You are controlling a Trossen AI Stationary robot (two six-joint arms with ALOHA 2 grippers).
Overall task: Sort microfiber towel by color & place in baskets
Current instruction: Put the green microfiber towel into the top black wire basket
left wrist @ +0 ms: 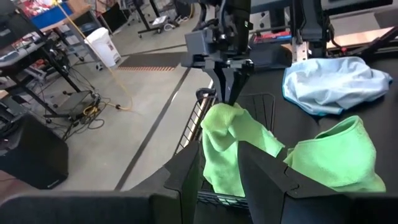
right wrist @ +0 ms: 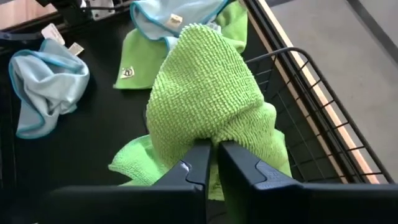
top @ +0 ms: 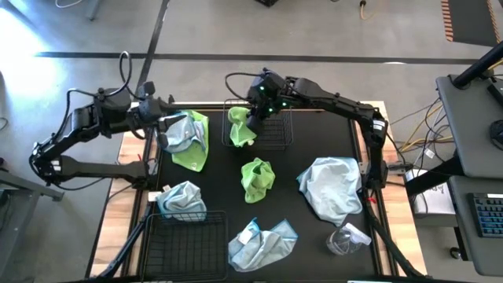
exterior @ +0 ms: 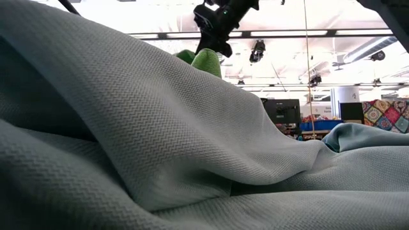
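The sorting looks barely begun. The right end effector [top: 253, 119] is clenched on a lime green towel [top: 240, 128] and holds it at the near-left edge of the wire basket [top: 275, 130] at twelve o'clock on the worktop [top: 314, 141]. The right wrist view shows the two fingers pinched together on a fold of the cloth, with the rest draped partly over the basket's rim. Whether the towel already rests on the mesh floor I cannot tell. No other cloth shows in that basket.

The second basket [top: 185, 248], at seven o'clock, appears to hold nothing, though a pale blue towel [top: 182, 200] lies against its far rim.

Left to sort, by my reading: a green towel [top: 258, 178] at the centre, a large blue towel [top: 332, 187] at three o'clock, another blue one [top: 263, 244] at six o'clock, and a blue-on-green pair [top: 189, 137] at ten o'clock. A clear wrapper [top: 346, 237] sits at five o'clock.

The left end effector [top: 161, 126] hangs at ten o'clock beside that pair; it seems released, with fingers apart and nothing between them in its wrist view.
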